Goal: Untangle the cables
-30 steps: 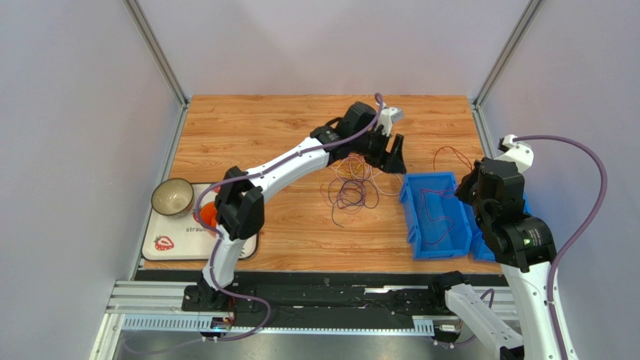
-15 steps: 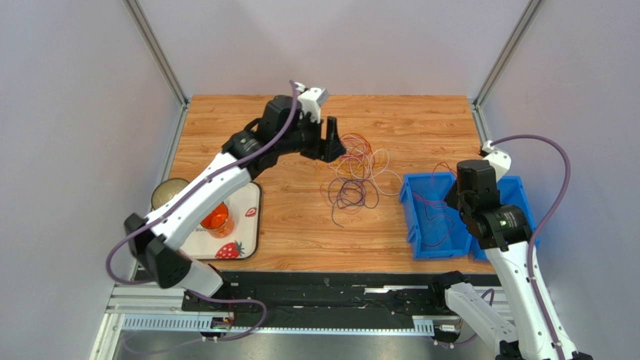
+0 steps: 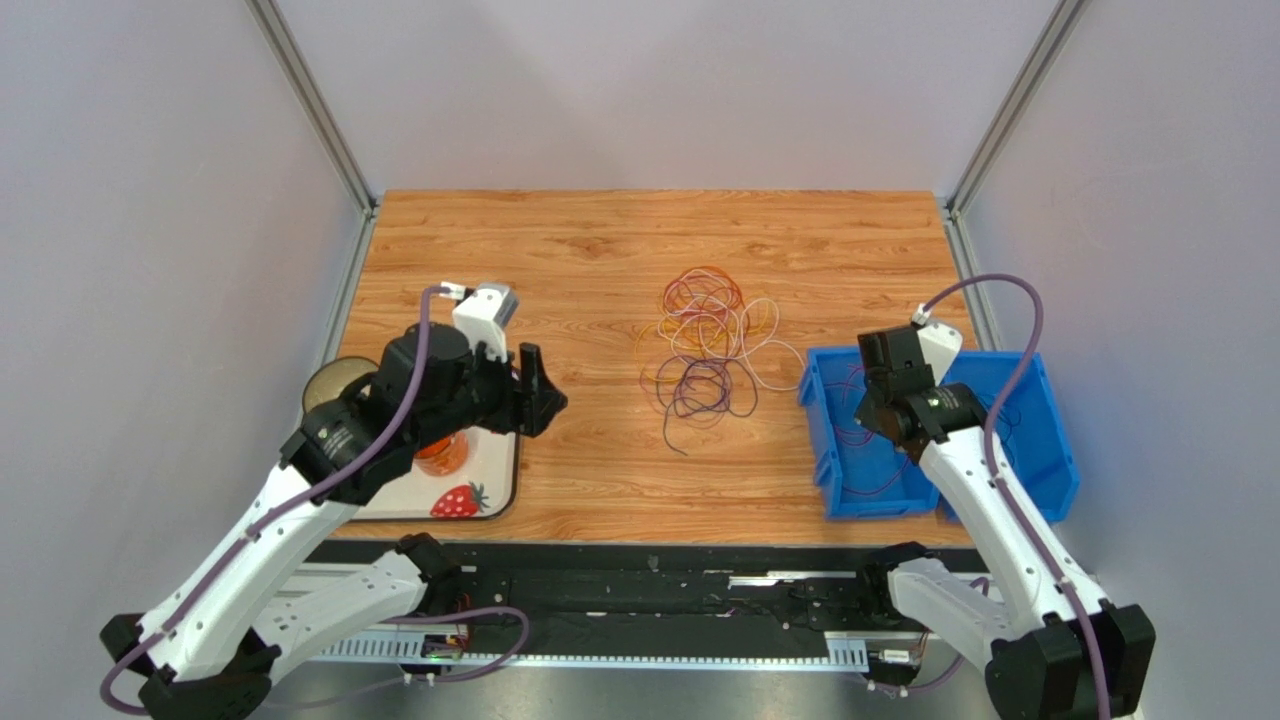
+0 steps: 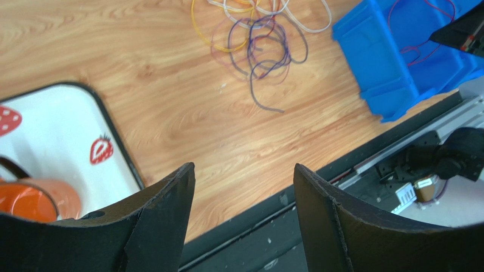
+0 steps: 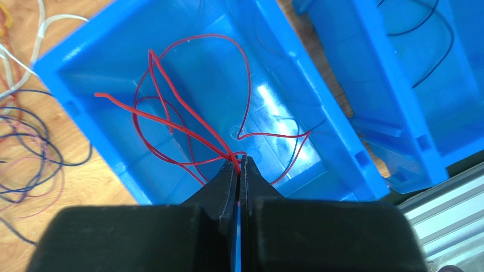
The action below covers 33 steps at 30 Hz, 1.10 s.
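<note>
Two sets of fingers are doing different jobs. The right gripper [image 5: 238, 164] is pinching tight on a red cable [image 5: 170, 122], whose loops are hanging from the tips into the blue bin [image 5: 85, 130] directly beneath them. A second blue bin [image 5: 397, 85] is sitting just to the right of those fingers.

The left gripper [image 4: 241, 175] is standing spread wide with nothing between its fingers. It is hovering over the wooden table [image 4: 170, 113], with a strawberry tray [image 4: 57, 124] and an orange cup [image 4: 34, 201] off to its left. The remaining cables [image 4: 261, 34], in purple, yellow, white and orange, are lying in one tangle well ahead of the left fingers and to the left of the right ones, outside the bin.

Trouble looks most likely at the release. So thin a wire may be clinging to the pads and get dragged back out as the arm lifts, or its springy loops may flip over the bin wall. At the heap, wide-spread fingers could be catching several strands at once and pulling the knot tighter.
</note>
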{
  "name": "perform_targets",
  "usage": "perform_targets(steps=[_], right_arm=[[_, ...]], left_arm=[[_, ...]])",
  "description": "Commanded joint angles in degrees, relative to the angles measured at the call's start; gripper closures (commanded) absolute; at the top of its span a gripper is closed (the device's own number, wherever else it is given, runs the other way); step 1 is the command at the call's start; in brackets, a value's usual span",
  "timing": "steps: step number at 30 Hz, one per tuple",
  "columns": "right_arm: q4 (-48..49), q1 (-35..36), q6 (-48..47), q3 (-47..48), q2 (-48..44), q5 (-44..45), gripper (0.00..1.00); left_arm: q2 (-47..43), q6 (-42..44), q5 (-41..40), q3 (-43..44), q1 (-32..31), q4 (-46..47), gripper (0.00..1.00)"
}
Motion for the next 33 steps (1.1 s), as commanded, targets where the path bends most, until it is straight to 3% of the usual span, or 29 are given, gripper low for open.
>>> perform_targets(steps=[1,9,11,15,18,26,29,33], right_arm=[[5.53,-0.22,2.17,-1.92,2.71,0.05,1.0],[4.74,-0.14,2.61,-1.23,7.02,1.54,0.99],[3.34,-0.31,2.43,0.69,8.16,2.59,0.87],[-0.96,-0.14,1.21,6.41,9.65,5.31,0.52],[-5.01,-0.14,0.15,11.93,9.13,6.11,0.43],[-8.71,-0.14,-1.96,22.33,5.62,4.53,0.46],[-6.78,-0.22,-1.44,19.96,4.74,3.39,0.55],[-2.92,-0.22,0.58,13.29,4.56,0.05,0.78]], left_arm=[[-5.67,-1.25,-2.53,-4.82,-0.1,-2.62,0.28],[-13.85,2.0,-9.73,-11.76,-0.1,-1.74,0.28],[-15.96,3.14,-10.09,-13.25,-0.1,-1.21,0.28],[-18.16,3.67,-9.83,-14.76,-0.1,-0.16,0.28],[-18.52,4.11,-9.21,-15.29,-0.1,0.28,0.28],[-17.55,4.64,-8.24,-15.46,-0.1,0.81,0.28],[-17.64,4.46,-8.15,-15.55,-0.1,0.64,0.29],[-18.16,4.28,-8.15,-15.72,-0.1,0.46,0.29]])
